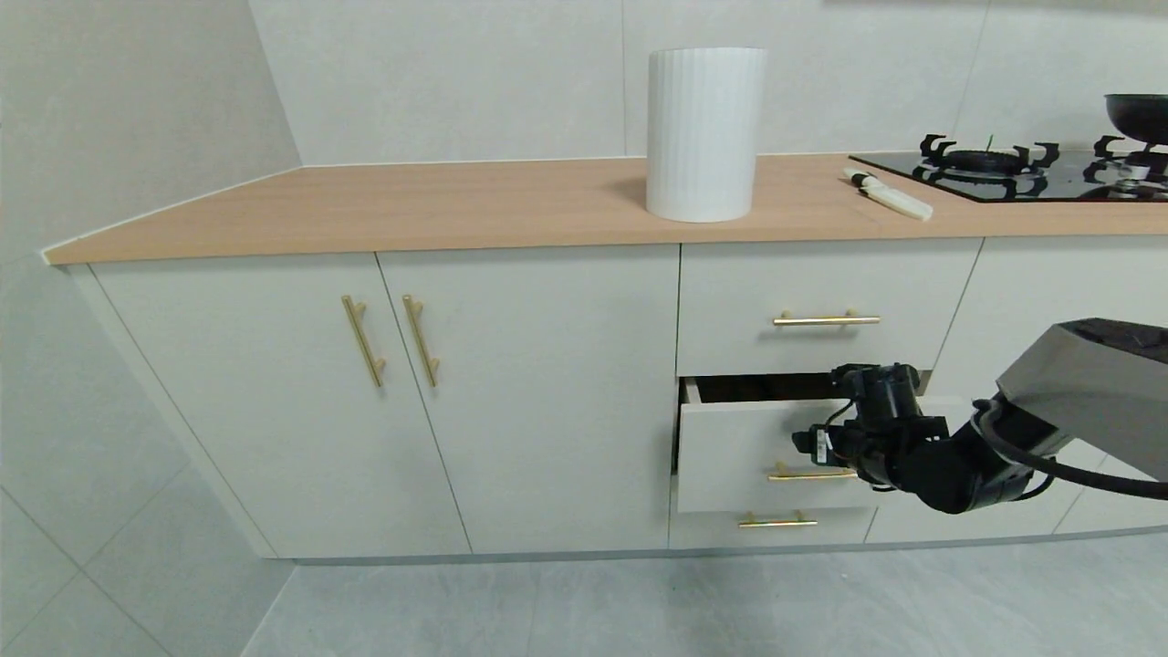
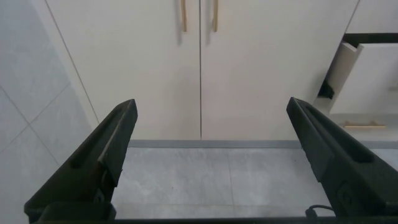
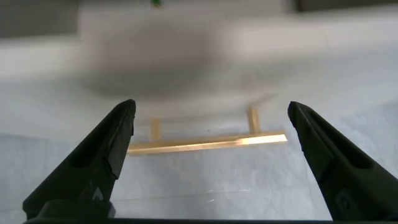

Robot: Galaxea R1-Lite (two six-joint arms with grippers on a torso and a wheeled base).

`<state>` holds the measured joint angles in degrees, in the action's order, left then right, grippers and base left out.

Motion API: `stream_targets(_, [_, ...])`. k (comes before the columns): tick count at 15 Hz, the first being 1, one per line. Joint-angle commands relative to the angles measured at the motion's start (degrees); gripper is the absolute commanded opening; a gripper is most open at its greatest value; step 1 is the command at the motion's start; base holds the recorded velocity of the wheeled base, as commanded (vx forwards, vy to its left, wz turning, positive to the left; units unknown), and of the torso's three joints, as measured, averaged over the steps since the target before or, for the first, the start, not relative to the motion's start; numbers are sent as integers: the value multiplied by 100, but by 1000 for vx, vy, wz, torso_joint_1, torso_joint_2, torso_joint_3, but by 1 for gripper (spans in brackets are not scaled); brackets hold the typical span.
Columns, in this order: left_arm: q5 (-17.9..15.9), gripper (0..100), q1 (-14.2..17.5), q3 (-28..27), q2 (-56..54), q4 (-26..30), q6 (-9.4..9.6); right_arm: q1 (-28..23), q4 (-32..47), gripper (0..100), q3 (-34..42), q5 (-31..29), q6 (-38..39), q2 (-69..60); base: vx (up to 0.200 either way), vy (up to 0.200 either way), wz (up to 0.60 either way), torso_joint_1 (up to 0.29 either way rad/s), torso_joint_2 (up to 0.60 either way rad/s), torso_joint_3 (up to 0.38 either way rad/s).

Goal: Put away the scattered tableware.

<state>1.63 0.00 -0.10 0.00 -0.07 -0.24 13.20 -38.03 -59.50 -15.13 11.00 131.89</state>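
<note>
Right claw [image 3: 211,107], wide, faces handle [image 3: 208,143] of half-open drawer [image 1: 730,447]; left claw [image 2: 210,102] wide too.

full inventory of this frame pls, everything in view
countertop: 1, wood-tone, along the wall above the cabinets
canister: 1, white, ribbed, upright on the countertop
knife: 1, cream, lying on the countertop between canister and hob
hob: 1, black, set into the countertop's right end
pan: 1, black, on the hob's far right burner
cabinet doors: 2, white, gold handles, under the countertop, shut
shut drawers: 2, white, gold handles, top and bottom of the stack
open drawer: 1, white, gold handle, middle of the stack, partly pulled out
left gripper: 1, black, open, low, facing the cabinet doors
right gripper: 1, black, open, at the open drawer's handle
</note>
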Motion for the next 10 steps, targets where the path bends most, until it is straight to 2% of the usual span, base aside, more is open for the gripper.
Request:
stream_targets(1, [4, 100, 0, 1, 9, -1, -2, -46, -116, 100, -18, 1, -1, 214, 0, 0, 0, 0, 0, 0])
stream_targets(8, [4, 100, 0, 1, 0, -1, -2, -301, -1303, 100, -237, -8, -10, 821, 0, 0, 0, 0, 0, 0])
stream_targets(10, [4, 100, 0, 1, 9, -1, -2, -336, -1426, 100, -413, -34, -1, 979, 0, 0, 0, 0, 0, 0])
